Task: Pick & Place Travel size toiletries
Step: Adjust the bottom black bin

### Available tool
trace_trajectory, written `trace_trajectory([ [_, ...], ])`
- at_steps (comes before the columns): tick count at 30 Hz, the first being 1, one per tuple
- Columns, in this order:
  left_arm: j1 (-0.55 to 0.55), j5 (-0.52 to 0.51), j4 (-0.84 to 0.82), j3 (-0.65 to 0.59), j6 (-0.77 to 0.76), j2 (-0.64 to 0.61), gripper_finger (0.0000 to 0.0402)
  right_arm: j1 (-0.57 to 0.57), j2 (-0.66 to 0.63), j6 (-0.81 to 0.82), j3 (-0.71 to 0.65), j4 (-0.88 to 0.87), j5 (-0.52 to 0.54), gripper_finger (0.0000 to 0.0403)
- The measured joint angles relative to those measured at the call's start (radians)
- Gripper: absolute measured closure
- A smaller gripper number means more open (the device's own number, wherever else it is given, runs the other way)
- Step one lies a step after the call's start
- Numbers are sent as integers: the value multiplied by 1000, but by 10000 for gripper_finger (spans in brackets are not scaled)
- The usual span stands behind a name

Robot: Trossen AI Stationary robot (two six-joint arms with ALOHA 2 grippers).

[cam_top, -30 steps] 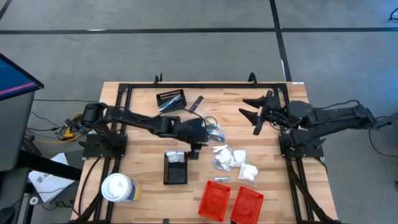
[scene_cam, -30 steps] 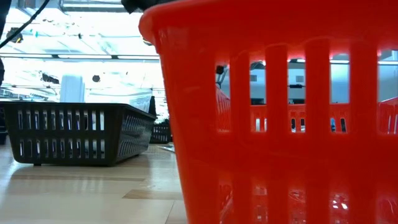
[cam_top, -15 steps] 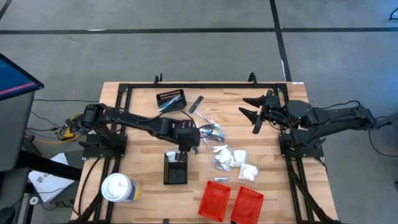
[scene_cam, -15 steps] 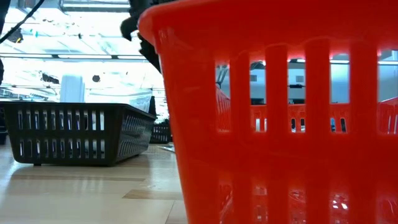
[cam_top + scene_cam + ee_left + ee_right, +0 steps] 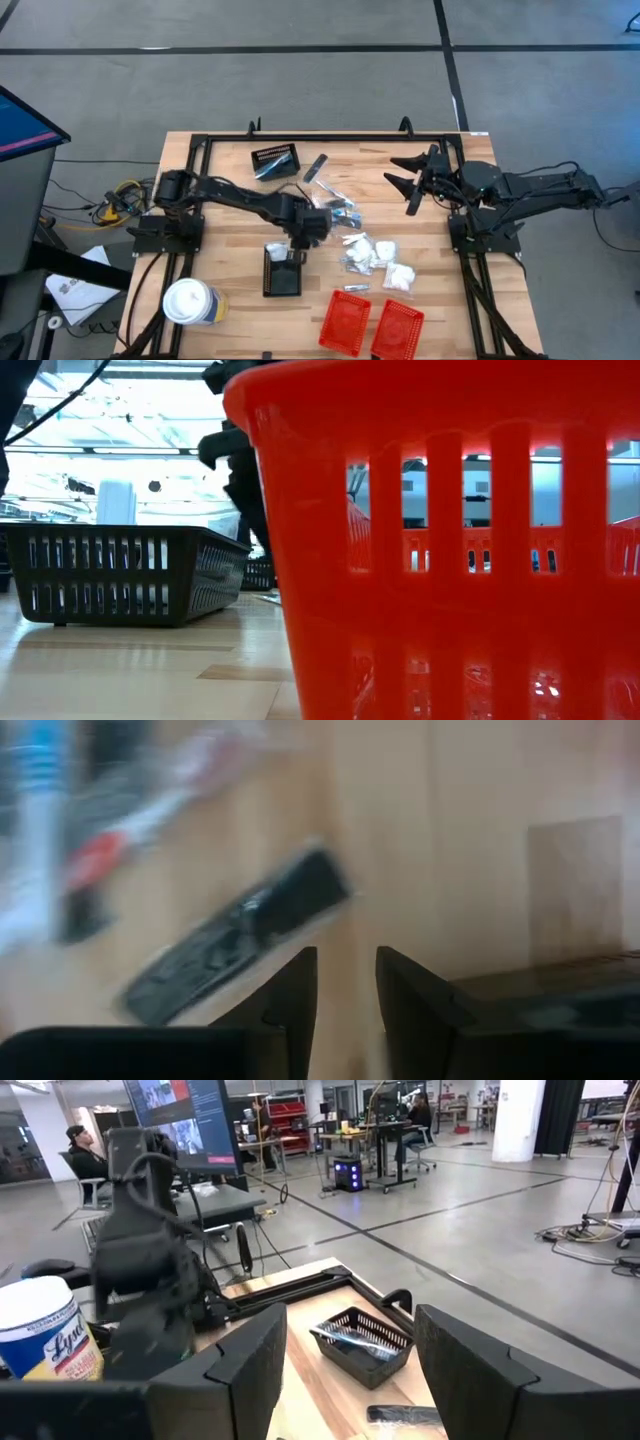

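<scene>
Red baskets [image 5: 345,322]: 2, side by side at front edge, nearest. Contents can't tell.
Lysol wipes tub: 1, w/ white lid, front-left corner.
Near black basket [image 5: 268,280]: 1, mid-table just behind the red pair; sth pale lies at its far end.
Left gripper [image 5: 303,238]: over far-right corner of near black basket. Grip state can't tell; wrist view too smeared, no item made out in it.
Risk 1: if it carries an item, a drop from here may hit the rim or bare table [image 5: 230,245], since it hangs over a corner, not the middle.
Risk 2: arm low, close to loose silvery bits; a sideways sweep could scatter them.
White packets [image 5: 378,255]: clumped heap, approx 5-6, exact no. can't tell; right of left gripper, near.
Silvery tubes/sachets [image 5: 340,212]: a few, overlapping, just behind left gripper.
Dark stick [image 5: 317,167]: 1, lying flat on the boards beside far basket.
Far black basket [image 5: 277,153]: 1, sth shiny at its near side.
Right gripper [image 5: 413,186]: spread wide, empty, parked far-right, well apart from the pile.
</scene>
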Motion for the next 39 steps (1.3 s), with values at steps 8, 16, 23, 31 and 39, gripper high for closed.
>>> trace_trajectory([
  [8, -95, 11, -1, 64, -1, 47, 302, 0, 0, -3, 0, 0, 0, 189],
  [16, -117, 53, -12, 58, -38, 47, 302, 0, 0, -3, 0, 0, 0, 189],
  [23, -124, 53, -72, 58, -54, 48, 302, 0, 0, -3, 0, 0, 0, 189],
  [31, -150, 53, -164, 44, -109, 48, 302, 0, 0, -3, 0, -1, 0, 189],
  [39, -146, 12, -189, -27, -155, 48, 302, 1, 1, -3, 0, -2, -1, 189],
])
